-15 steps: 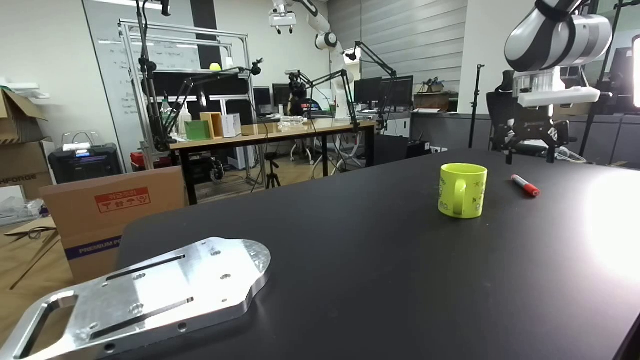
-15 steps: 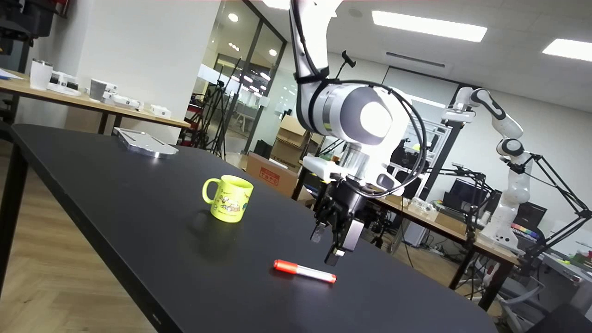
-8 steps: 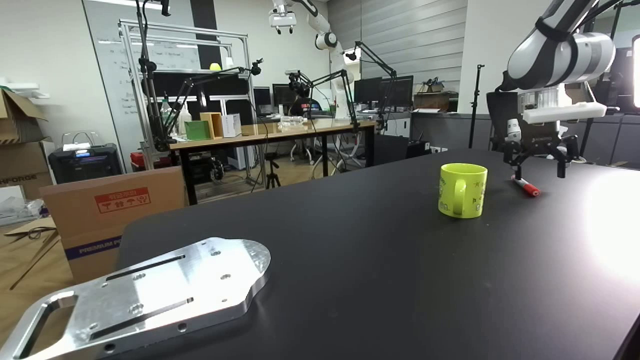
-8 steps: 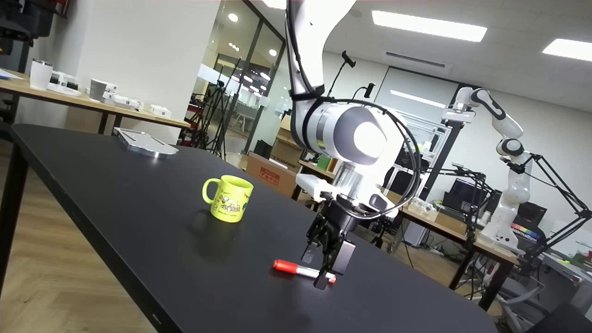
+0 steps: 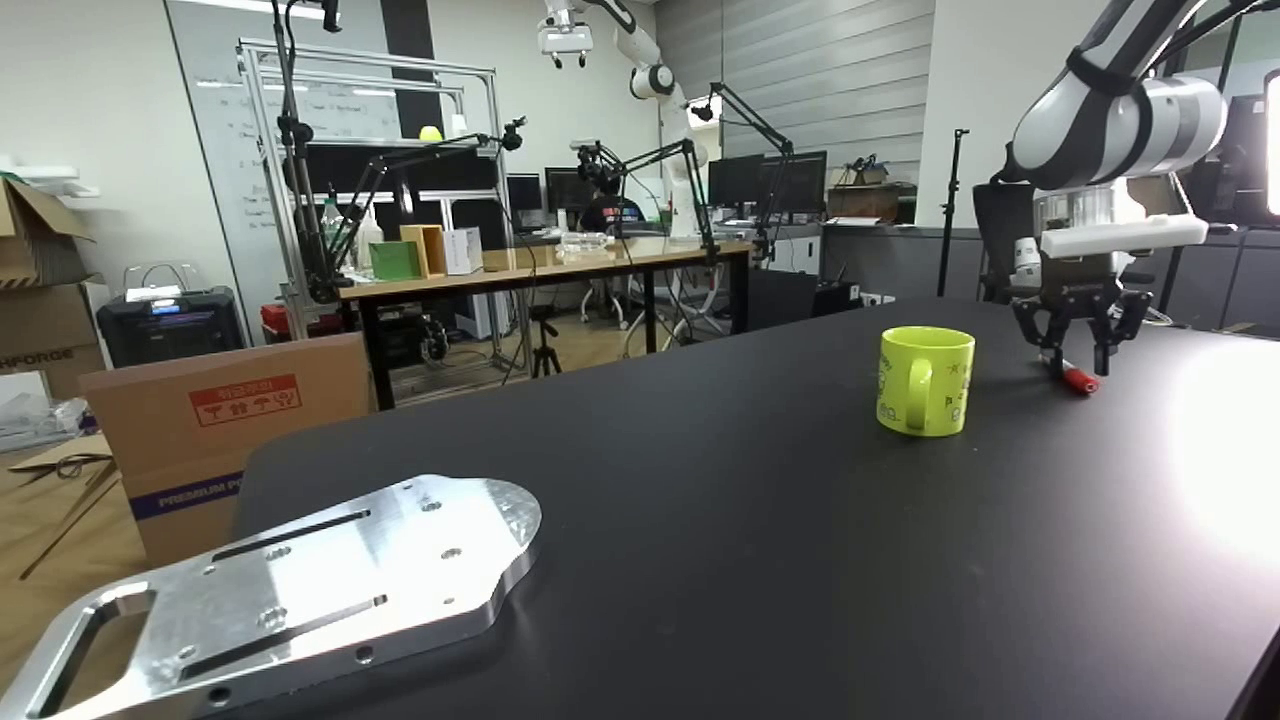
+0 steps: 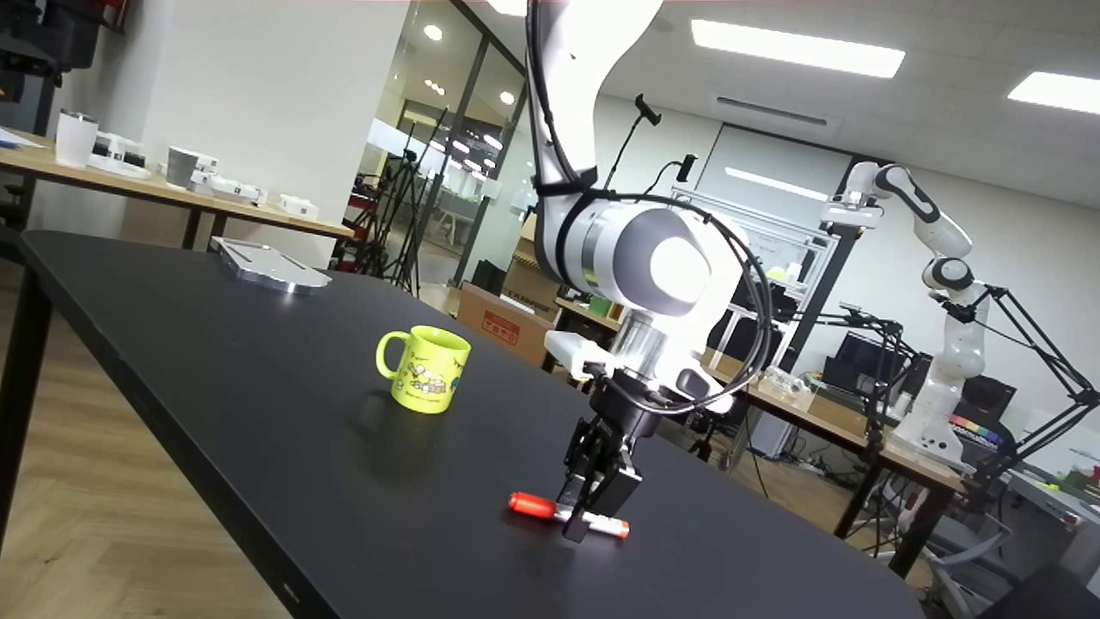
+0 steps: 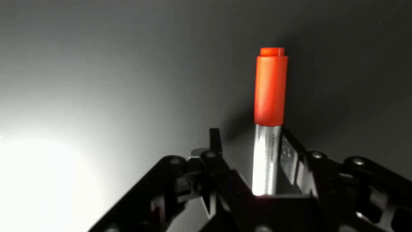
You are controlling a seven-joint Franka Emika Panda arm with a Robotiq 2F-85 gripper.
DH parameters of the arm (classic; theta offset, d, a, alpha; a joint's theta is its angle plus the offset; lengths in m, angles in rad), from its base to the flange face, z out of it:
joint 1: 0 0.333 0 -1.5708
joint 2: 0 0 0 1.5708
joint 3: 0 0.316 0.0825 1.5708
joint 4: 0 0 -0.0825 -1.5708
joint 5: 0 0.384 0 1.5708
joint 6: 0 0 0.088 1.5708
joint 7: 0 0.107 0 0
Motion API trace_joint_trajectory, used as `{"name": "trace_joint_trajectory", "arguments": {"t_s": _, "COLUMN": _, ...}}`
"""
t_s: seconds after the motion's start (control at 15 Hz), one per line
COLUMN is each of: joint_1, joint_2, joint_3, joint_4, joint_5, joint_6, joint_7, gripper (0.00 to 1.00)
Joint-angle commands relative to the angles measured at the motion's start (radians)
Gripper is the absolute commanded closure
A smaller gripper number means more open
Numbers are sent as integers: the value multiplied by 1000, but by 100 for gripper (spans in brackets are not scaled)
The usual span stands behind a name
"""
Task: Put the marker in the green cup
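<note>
Pincer (image 5: 1078, 366) lowered astride marker (image 7: 268, 119), green cup (image 6: 428, 371) upright

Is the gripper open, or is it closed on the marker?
The gripper is open: in the wrist view, bare table shows between one finger and the marker.

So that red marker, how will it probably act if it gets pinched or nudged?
The marker is probably stiff, as it looks straight and unbent. It may roll if nudged: it looks rounded and no clip shows. Its shiny barrel might slip if pinched loosely.
</note>
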Motion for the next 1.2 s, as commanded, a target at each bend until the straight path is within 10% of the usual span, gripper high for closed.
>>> {"name": "trace_joint_trajectory", "arguments": {"t_s": 0.0, "joint_1": 15, "joint_2": 12, "joint_3": -11, "joint_4": 39, "joint_5": 10, "joint_6": -56, "joint_7": 66, "gripper": 83}}
{"name": "trace_joint_trajectory", "arguments": {"t_s": 0.2, "joint_1": -2, "joint_2": -6, "joint_3": 11, "joint_4": 65, "joint_5": 40, "joint_6": -146, "joint_7": 76, "gripper": 99}}
{"name": "trace_joint_trajectory", "arguments": {"t_s": 1.13, "joint_1": -84, "joint_2": -31, "joint_3": 194, "joint_4": 495, "joint_5": 452, "joint_6": -886, "joint_7": 152, "gripper": 95}}
